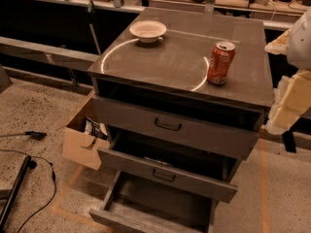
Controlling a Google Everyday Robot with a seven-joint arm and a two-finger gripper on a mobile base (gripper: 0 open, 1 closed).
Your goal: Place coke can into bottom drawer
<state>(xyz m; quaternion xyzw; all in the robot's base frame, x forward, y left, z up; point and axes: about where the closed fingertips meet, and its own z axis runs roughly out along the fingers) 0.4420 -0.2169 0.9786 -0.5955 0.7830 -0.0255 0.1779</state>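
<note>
The coke can (pixel 221 62), red with white lettering and a silver top, stands upright on the right side of the grey cabinet top (pixel 175 62). The bottom drawer (pixel 146 212) is pulled out at the foot of the cabinet, and its grey inside shows nothing in it. My gripper (pixel 287 101) shows as cream-coloured parts at the right edge of the camera view. It is beside the cabinet's right side, to the right of the can and higher, apart from it.
A white bowl (pixel 148 30) sits at the back left of the cabinet top. The two upper drawers (pixel 170 125) with dark handles are partly pulled out. A cardboard box (pixel 80 142) stands on the floor left of the cabinet. Black cables (pixel 29 169) lie further left.
</note>
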